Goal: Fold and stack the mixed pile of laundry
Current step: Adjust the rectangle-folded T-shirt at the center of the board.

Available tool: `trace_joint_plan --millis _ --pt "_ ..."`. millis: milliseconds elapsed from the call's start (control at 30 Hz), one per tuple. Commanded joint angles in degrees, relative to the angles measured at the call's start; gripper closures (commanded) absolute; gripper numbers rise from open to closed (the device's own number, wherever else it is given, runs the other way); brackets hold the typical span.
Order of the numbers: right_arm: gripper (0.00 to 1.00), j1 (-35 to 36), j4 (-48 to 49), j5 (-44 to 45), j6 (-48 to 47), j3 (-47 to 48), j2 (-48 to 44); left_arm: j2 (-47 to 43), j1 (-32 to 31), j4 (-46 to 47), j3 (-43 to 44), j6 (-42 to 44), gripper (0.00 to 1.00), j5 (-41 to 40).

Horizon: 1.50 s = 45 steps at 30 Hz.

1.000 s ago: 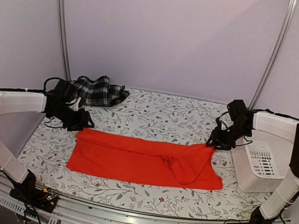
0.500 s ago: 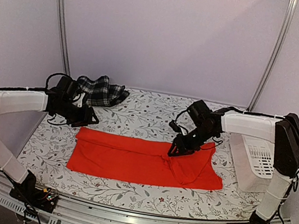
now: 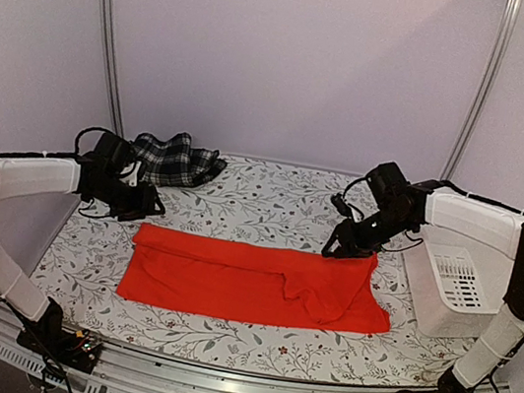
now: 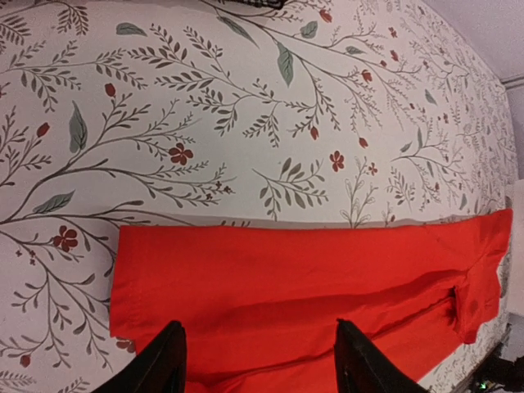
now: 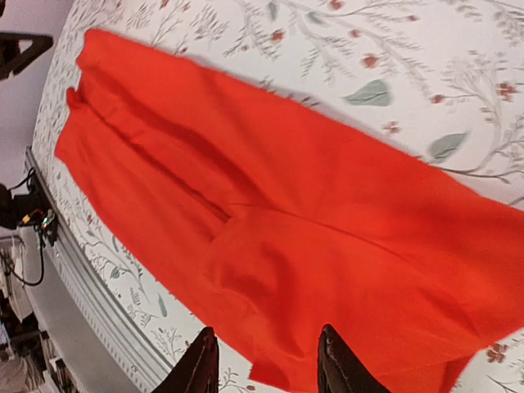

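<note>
- The red shirt point(image 3: 249, 279) lies spread flat in the middle of the surface point(image 3: 271, 203); the plaid garment point(image 3: 176, 160) sits bunched at 11 o'clock.
- The left claw point(image 4: 258, 360), fingers apart and empty, hovers at the shirt's 10 o'clock corner.
- The right claw point(image 5: 268, 360), fingers apart, hovers over the shirt's 1 o'clock edge.

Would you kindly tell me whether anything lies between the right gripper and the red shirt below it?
Nothing visible does. The right gripper hangs open just above the red shirt, with only cloth beneath it. The white basket stands off to its right and the plaid garment lies at the far left, both aside.
</note>
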Motion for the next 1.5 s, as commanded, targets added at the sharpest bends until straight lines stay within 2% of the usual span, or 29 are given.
trace_joint_plan --millis 0,100,233,667,900,1100,1467 --pt "0.6 -9.13 -1.47 12.42 5.69 -2.43 -4.37 -0.27 1.92 -1.27 1.13 0.0 0.39 -3.06" --pt "0.6 -12.95 -1.93 16.02 6.63 -3.35 -5.36 0.48 2.85 -1.76 1.32 -0.54 0.39 -4.26" --pt "0.6 -13.97 -2.56 18.14 6.97 -3.76 -4.05 1.51 4.03 -2.46 1.27 -1.33 0.38 -5.78" --pt "0.61 -14.0 2.14 14.9 8.05 -7.36 2.03 5.19 4.99 -2.26 1.1 -1.41 0.35 -5.19" --pt "0.74 -13.96 4.45 12.04 8.17 -6.48 4.17 6.34 5.49 -2.47 0.17 -1.81 0.35 -5.08" --pt "0.99 -14.32 4.56 12.79 7.75 -4.82 5.5 5.96 6.29 -2.15 -0.56 -2.02 0.35 -4.46" --pt "1.0 -16.89 4.22 14.84 6.2 -2.77 6.13 4.76 7.62 -0.61 -3.66 -1.95 0.41 -1.92"
